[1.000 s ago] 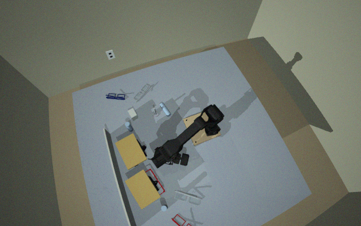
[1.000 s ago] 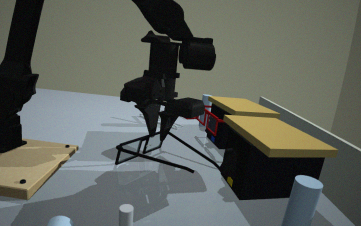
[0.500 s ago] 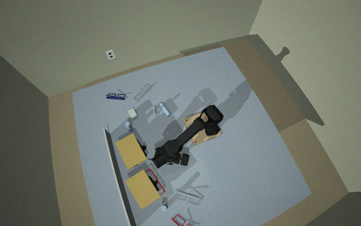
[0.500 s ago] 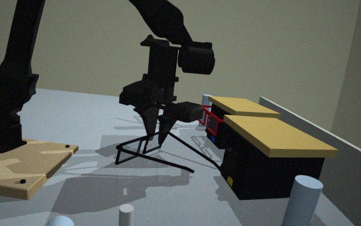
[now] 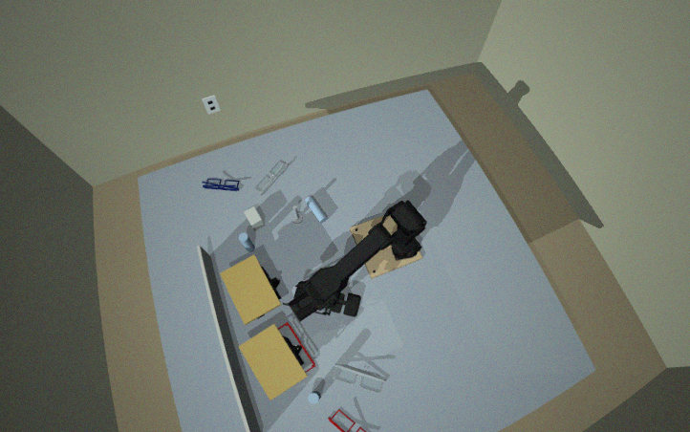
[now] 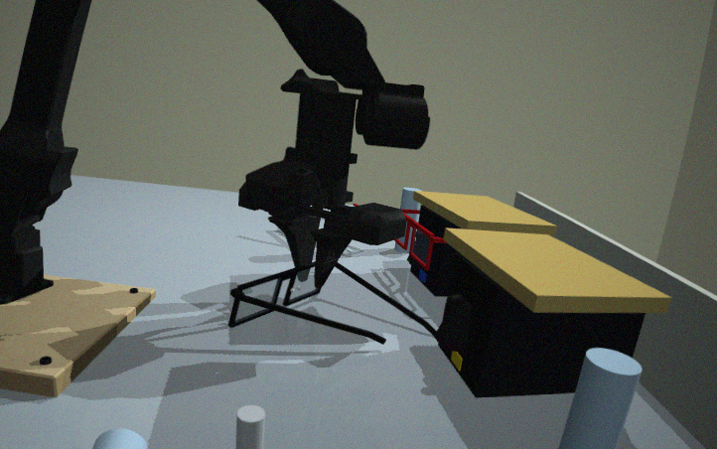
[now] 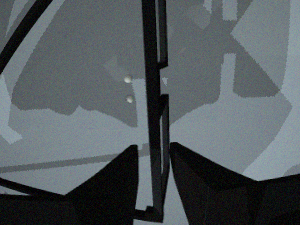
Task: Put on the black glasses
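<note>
In the top view, you have the arm (image 5: 355, 259) (image 6: 328, 42) reaching across the pale surface (image 5: 484, 285) (image 6: 317, 407) toward the two heads. It hides the jaws' tips from you here. The red glasses (image 5: 305, 351) (image 6: 430, 253) are at the front of the other head (image 5: 272, 361) (image 6: 436, 283).

In the exterior view, your black glasses (image 6: 317, 319) (image 7: 153, 109) are off the display head with the yellow tag (image 6: 528, 349) (image 5: 250, 289), out in front of it. Their temples are unfolded and point toward that head; the far one ends right by its face, and you can't tell whether they touch. The jaws point down over the front frame, at the end away from you. The yellow tag (image 6: 456, 360) shows low on the near head, the blue tag (image 6: 422, 275) on the other.

In the wrist view, you see the fingertips on either side of the black front frame, near one end of it. Your jaws are partly open, with a gap beside the frame, so they straddle the glasses without gripping them.
</note>
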